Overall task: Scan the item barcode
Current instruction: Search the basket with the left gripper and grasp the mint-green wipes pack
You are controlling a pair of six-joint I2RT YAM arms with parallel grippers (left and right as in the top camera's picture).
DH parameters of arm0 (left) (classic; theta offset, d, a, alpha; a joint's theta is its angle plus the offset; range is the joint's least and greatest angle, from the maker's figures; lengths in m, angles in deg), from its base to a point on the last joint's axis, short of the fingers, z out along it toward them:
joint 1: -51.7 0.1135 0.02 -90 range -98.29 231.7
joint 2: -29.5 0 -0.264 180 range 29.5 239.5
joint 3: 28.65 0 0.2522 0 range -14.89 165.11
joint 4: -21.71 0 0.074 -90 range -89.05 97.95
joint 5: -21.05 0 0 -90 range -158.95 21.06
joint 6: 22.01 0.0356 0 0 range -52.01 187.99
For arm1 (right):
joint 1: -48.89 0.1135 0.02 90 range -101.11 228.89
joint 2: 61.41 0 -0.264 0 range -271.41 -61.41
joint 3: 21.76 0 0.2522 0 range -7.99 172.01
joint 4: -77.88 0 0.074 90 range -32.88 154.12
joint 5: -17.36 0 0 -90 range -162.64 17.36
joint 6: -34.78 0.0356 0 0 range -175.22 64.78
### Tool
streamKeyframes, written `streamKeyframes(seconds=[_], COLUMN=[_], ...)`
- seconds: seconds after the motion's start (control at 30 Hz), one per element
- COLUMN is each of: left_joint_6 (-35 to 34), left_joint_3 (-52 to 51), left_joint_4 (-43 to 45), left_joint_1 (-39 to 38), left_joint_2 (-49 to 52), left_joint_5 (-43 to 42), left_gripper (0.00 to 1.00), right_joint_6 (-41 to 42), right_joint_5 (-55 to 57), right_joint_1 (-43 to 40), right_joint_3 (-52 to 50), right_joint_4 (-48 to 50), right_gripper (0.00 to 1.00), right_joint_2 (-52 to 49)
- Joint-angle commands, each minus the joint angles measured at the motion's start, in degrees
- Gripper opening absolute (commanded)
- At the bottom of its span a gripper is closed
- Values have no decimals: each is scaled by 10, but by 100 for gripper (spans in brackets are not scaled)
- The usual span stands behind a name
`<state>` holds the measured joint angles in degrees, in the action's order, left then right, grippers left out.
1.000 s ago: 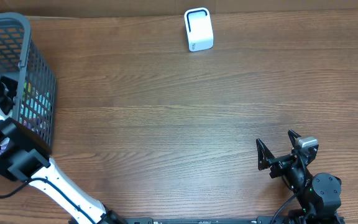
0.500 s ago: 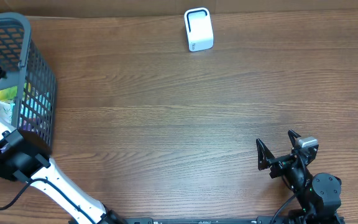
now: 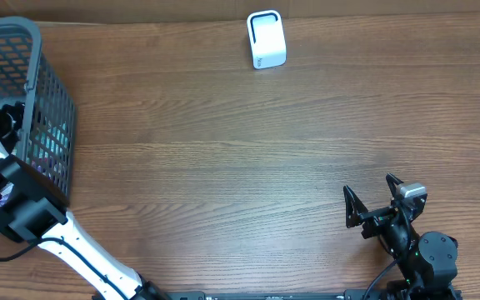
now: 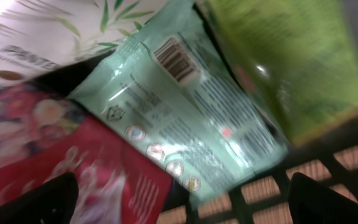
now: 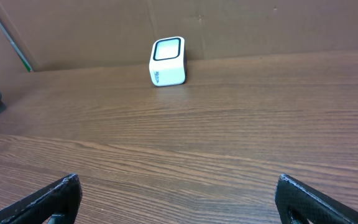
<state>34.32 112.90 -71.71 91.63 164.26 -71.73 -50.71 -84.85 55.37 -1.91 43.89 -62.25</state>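
Mint-green pouch (image 4: 185,112) barcode-up in basket (image 3: 48,92); your left gripper (image 4: 185,194) hovers, fingers wide, empty. Next: grasp it, present to scanner (image 3: 266,39).

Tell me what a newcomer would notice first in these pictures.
The dark mesh basket at the left edge of the table draws the eye; inside it lies a pale green packet, its barcode in plain view. A small white scanner stands alone at the far edge.
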Motion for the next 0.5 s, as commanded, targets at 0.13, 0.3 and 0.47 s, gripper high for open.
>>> streamKeyframes(seconds=[0.13, 0.3, 0.47], left_joint_6=[-78, -83, -83], left_joint_3=[-86, -143, -170], left_joint_4=[57, 119, 138], left_joint_1=[-14, -17, -17], left_joint_2=[-1, -1, -1], left_joint_5=[45, 59, 59], left_gripper=[100, 100, 94], right_joint_6=[2, 2, 2], right_joint_5=[-8, -8, -8], right_joint_1=[4, 4, 4], right_joint_3=[4, 4, 4], right_joint_4=[-11, -11, -11], right_gripper=[100, 100, 100], right_joint_2=[7, 7, 7])
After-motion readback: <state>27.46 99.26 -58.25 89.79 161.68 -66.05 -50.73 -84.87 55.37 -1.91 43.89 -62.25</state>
